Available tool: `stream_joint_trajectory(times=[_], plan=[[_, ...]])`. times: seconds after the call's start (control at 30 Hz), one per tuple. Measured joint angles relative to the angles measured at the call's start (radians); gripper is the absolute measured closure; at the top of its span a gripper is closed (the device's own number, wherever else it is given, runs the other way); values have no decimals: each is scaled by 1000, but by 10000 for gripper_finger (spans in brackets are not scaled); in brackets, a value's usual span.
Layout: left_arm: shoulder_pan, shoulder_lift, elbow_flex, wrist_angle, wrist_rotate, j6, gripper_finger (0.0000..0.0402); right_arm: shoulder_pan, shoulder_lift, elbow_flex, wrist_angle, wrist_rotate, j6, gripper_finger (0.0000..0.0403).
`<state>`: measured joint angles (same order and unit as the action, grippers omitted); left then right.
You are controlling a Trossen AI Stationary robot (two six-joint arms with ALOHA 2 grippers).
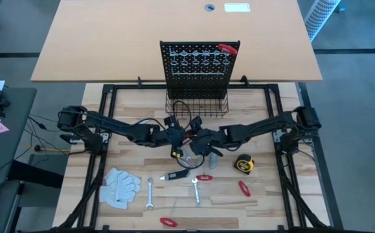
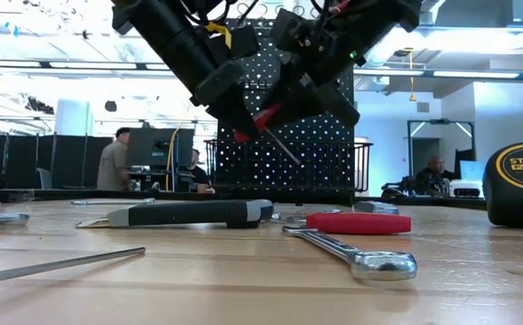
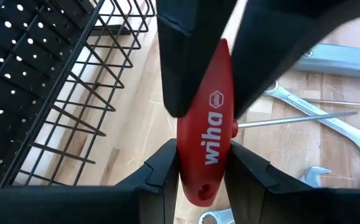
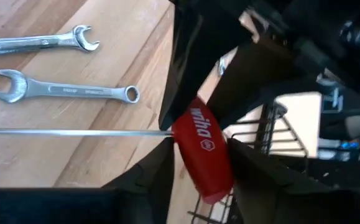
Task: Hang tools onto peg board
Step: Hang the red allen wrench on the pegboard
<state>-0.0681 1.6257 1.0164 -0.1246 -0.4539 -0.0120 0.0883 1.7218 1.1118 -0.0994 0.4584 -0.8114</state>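
Step in hand: passing a red-handled tool (image 3: 206,134) between pincers, above the tabletop (image 1: 265,200), just in front of the peg board (image 1: 199,65). My left pincer (image 3: 203,171) clamps its handle and my right pincer (image 4: 199,163) is closing on it.

Next, I judge: one pincer lets go, the other carries it to a hook.

Tool: smooth red "wiha" handle, thin bare steel shaft.

A red handle (image 4: 203,149) marked "wiha" sits between the right gripper's (image 4: 199,163) two dark fingers, with a thin steel shaft (image 4: 74,132) running straight out from it over the wooden table (image 4: 55,168). The left gripper's (image 4: 195,102) dark fingers clamp the handle's far end. Two silver wrenches (image 4: 61,92) lie side by side on the table beyond the shaft, and black basket wires (image 4: 279,134) show past the handle.
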Motion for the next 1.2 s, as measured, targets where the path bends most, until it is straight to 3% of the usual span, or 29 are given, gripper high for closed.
stream_joint_trajectory(times=[0.13,0.53,0.77,0.93,1.03,1.2], plan=[[0,0,0,2,-3,3,307,-8,-1,1,-23,9,23,292],[0,0,0,-7,-1,15,287,-11,-2,-9,-46,22,158,301],[-1,-2,0,-124,-30,6,266,-15,-1,-93,-35,171,246,303],[-1,-2,0,-213,-169,-20,270,0,-6,-141,-11,280,293,303],[-1,-2,-9,-261,-216,-58,272,23,-32,-141,-8,413,277,304],[-2,-1,-113,-180,-313,-71,272,77,-164,-142,-60,641,203,304]])
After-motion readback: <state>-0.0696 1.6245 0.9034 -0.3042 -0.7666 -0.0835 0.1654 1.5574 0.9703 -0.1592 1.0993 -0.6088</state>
